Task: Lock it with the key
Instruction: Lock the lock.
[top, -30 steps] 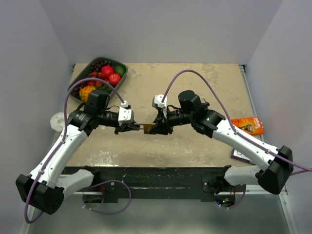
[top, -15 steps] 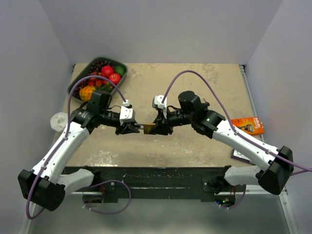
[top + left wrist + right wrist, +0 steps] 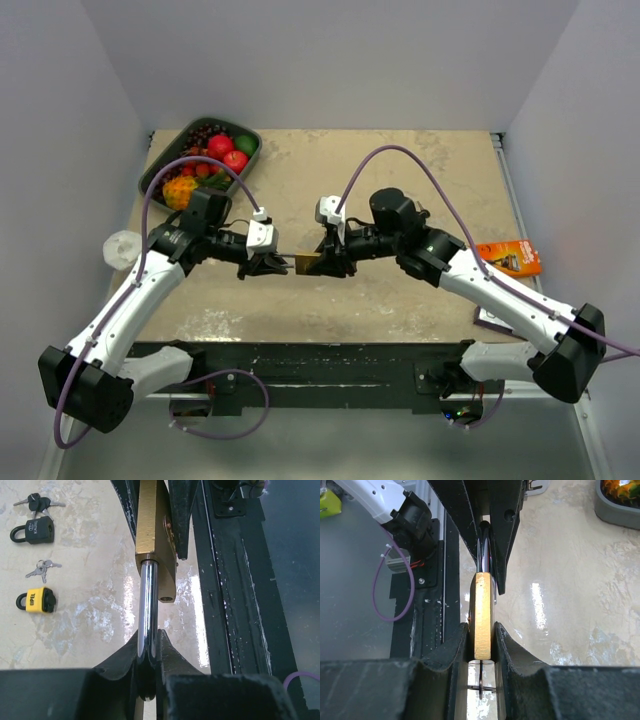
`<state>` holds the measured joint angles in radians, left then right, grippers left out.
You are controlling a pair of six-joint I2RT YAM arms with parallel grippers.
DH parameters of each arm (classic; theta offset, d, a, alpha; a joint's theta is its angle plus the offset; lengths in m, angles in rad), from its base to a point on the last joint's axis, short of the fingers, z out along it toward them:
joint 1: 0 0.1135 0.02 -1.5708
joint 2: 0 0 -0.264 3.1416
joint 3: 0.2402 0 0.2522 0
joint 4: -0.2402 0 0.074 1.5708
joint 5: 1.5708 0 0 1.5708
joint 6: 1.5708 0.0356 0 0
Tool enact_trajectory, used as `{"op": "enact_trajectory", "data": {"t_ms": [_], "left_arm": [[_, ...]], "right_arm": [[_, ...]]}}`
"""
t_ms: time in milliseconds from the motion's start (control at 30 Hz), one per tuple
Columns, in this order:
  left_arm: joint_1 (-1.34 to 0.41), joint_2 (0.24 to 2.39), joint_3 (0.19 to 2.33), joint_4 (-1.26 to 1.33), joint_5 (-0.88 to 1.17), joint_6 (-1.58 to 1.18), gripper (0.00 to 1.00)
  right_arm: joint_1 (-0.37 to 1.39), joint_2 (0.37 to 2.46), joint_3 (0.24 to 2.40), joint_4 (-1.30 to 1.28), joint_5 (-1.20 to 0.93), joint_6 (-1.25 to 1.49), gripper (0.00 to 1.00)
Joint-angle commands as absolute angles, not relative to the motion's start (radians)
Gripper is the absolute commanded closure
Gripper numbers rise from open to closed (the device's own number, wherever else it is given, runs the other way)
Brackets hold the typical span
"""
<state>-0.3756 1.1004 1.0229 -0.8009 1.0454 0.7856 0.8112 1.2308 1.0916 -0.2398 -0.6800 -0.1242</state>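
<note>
Brass padlock (image 3: 306, 263) hangs mid-air, left gripper (image 3: 148, 647) clamped on its shackle (image 3: 148, 600), right gripper (image 3: 482, 635) clamped on its body (image 3: 482, 615); off-axis push prob jams the shackle or twists it loose.

— What was the padlock (image 3: 152, 520) made of?
— A brushed brass body, dull gold; its shackle (image 3: 148, 600) was polished steel, mirror-bright
— And the end effectors?
— Matt black plastic on both the left end effector (image 3: 148, 641) and the right end effector (image 3: 482, 630), scuffed pale along the edges
— The desk (image 3: 90, 625)?
— Smooth, beige, stone-patterned, glossy enough to show glare. On it a small black padlock (image 3: 37, 531) looked matt, a yellow padlock (image 3: 37, 601) wore a plastic jacket, and the loose keys (image 3: 42, 569) were metal, one set bare, the other with black plastic heads
</note>
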Motion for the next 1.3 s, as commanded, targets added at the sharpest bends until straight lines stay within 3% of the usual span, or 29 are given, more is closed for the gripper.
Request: {"op": "enact_trajectory", "data": {"t_ms": [0, 67, 133, 200, 333, 367, 567, 633, 700, 733, 833, 967, 1133, 1267], "left_arm": [[-0.376, 1.088, 1.023, -0.752, 1.091, 0.75, 1.0], [-0.377, 1.08, 1.02, -0.71, 1.089, 0.69, 1.0], [-0.377, 1.081, 1.031, -0.716, 1.103, 0.689, 0.83], [-0.377, 1.078, 1.034, -0.703, 1.108, 0.68, 0.79], [-0.377, 1.078, 1.029, -0.69, 1.101, 0.664, 0.91], [-0.377, 1.078, 1.028, -0.69, 1.103, 0.669, 0.99], [-0.376, 1.06, 1.008, -0.683, 1.123, 0.673, 1.0], [-0.37, 1.06, 1.003, -0.677, 1.146, 0.661, 1.0], [-0.347, 1.06, 0.994, -0.664, 1.184, 0.649, 1.0], [-0.336, 1.061, 0.991, -0.664, 1.196, 0.644, 1.0], [-0.304, 1.066, 0.992, -0.672, 1.227, 0.653, 1.0], [-0.276, 1.068, 0.997, -0.689, 1.267, 0.678, 1.0], [-0.275, 1.069, 0.997, -0.722, 1.304, 0.716, 1.0], [-0.275, 1.071, 1.005, -0.727, 1.322, 0.715, 1.0]], "right_arm": [[0.81, 1.177, 1.111, -0.107, -0.701, -0.141, 1.0], [0.81, 1.18, 1.112, -0.117, -0.701, -0.144, 1.0], [0.81, 1.183, 1.114, -0.123, -0.701, -0.15, 1.0], [0.81, 1.184, 1.114, -0.12, -0.7, -0.15, 1.0], [0.81, 1.187, 1.117, -0.117, -0.701, -0.147, 1.0], [0.81, 1.186, 1.117, -0.117, -0.7, -0.146, 1.0], [0.81, 1.183, 1.115, -0.12, -0.698, -0.14, 1.0], [0.81, 1.181, 1.115, -0.129, -0.681, -0.13, 0.68], [0.81, 1.178, 1.12, -0.153, -0.655, -0.13, 0.44], [0.81, 1.172, 1.12, -0.164, -0.644, -0.13, 0.23], [0.807, 1.158, 1.129, -0.216, -0.609, -0.147, 0.09], [0.801, 1.126, 1.126, -0.293, -0.583, -0.207, 0.07], [0.787, 1.062, 1.065, -0.354, -0.561, -0.265, 0.16], [0.785, 1.046, 1.016, -0.308, -0.548, -0.261, 0.15]]}}
